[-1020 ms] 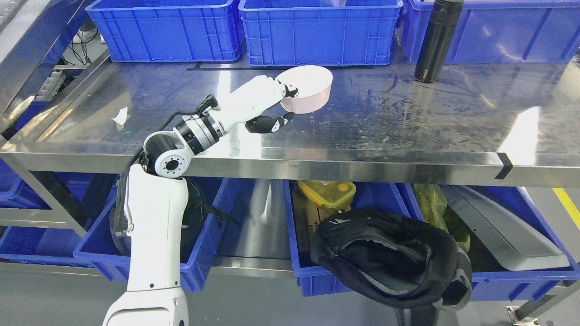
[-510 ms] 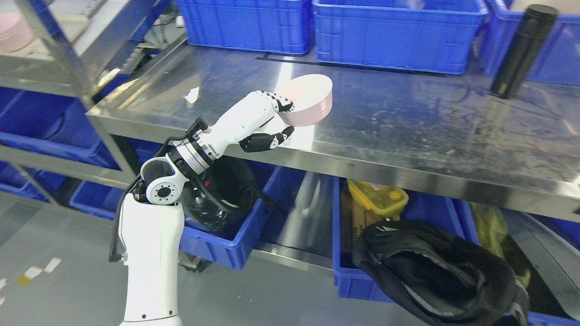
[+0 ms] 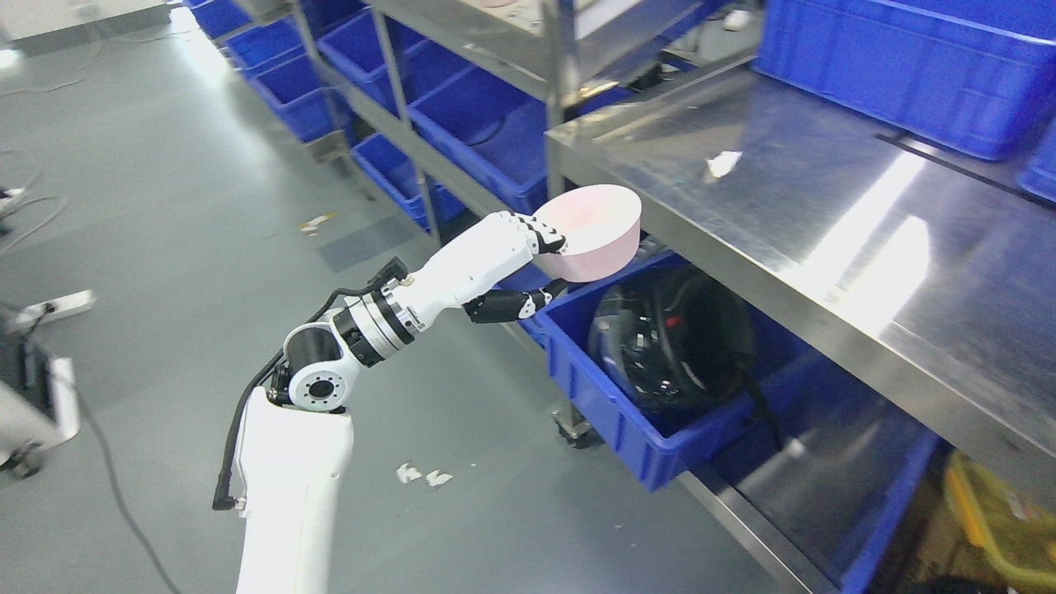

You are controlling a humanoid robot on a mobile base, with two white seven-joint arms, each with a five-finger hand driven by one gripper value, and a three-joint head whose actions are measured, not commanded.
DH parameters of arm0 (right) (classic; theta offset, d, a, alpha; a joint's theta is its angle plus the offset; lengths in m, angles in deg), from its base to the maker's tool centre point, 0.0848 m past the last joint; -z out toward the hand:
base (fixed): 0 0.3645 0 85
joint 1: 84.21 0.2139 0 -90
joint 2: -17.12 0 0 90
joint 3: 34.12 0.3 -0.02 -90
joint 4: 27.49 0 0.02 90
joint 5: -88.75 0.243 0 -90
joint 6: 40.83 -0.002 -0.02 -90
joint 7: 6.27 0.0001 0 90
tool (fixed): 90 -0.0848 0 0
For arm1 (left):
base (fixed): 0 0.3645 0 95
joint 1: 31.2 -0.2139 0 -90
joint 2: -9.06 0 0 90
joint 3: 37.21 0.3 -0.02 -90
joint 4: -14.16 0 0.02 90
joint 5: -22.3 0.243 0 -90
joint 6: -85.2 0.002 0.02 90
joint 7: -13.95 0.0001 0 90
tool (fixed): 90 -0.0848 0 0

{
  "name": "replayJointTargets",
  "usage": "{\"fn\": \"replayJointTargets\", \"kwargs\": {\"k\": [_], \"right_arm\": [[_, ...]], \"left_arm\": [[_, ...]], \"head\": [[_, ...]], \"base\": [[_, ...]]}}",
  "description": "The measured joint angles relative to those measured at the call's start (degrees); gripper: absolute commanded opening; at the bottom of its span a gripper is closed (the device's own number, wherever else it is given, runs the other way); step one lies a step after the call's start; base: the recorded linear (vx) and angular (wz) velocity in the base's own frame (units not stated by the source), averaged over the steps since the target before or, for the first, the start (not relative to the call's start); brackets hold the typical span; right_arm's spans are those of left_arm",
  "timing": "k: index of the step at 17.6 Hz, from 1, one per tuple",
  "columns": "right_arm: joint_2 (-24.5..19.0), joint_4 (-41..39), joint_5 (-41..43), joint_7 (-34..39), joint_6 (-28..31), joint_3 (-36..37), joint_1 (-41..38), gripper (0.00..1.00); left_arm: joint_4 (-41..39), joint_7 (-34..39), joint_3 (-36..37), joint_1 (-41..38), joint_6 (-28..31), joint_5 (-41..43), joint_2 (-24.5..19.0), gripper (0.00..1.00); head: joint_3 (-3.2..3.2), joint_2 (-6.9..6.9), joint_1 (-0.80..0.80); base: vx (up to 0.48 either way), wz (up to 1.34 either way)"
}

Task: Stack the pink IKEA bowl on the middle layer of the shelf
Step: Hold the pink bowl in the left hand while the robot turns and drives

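A pink bowl (image 3: 594, 231) is held upright in the air by my left hand (image 3: 549, 264), whose fingers pinch its near rim while the dark thumb sits under its base. The bowl hangs just off the left corner of the steel table (image 3: 792, 206), over the edge of a blue bin (image 3: 627, 412). My left arm (image 3: 396, 309) rises from the lower left. A steel shelf rack (image 3: 495, 49) stands beyond, at the top middle; something pink shows cut off at the very top edge on its layer. My right arm is out of view.
The blue bin below the table holds a black helmet (image 3: 672, 346). More blue bins (image 3: 462, 124) fill the rack's lower levels and a blue crate (image 3: 907, 66) stands on the table. A white scrap (image 3: 723, 163) lies on the table. Open grey floor (image 3: 165, 206) spreads to the left.
The whole picture has swung left, so the camera has turned toward the shelf rack. The bowl stays in my left hand and now hangs past the table's corner instead of over its top.
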Motion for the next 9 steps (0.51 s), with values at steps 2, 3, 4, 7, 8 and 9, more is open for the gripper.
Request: {"fn": "replayJointTargets", "kwargs": {"k": [2,3,4,7,8,9], "right_arm": [[0.0,0.0,0.0,-0.2,0.0,0.0,0.0,1.00],[0.0,0.0,0.0,-0.3,0.0,0.0,0.0,1.00],[0.0,0.0,0.0,-0.3,0.0,0.0,0.0,1.00],[0.0,0.0,0.0,-0.2,0.0,0.0,0.0,1.00],[0.0,0.0,0.0,-0.1,0.0,0.0,0.0,1.00],[0.0,0.0,0.0,0.0,0.0,0.0,0.0,1.00]], "left_arm": [[-0.4,0.0,1.1,-0.8,0.0,-0.2,0.0,0.01],[-0.5,0.0,1.6,-1.2,0.0,-0.3,0.0,0.01],[-0.7,0.0,1.9,-1.6,0.0,-0.5,0.0,0.01],[-1.0,0.2,1.8,-2.4,0.0,-1.2,0.0,0.01],[-1.0,0.2,1.7,-2.6,0.0,-1.3,0.0,0.01],[-1.1,0.2,1.5,-2.7,0.0,-1.5,0.0,0.01]], "head": [[0.00,0.00,0.00],[0.00,0.00,0.00],[0.00,0.00,0.00],[0.00,0.01,0.00],[0.00,0.01,0.00],[0.00,0.01,0.00]], "base": [[0.057,1.10],[0.057,1.14],[0.041,0.90],[0.070,0.94],[0.094,0.97],[0.145,0.90]]}}
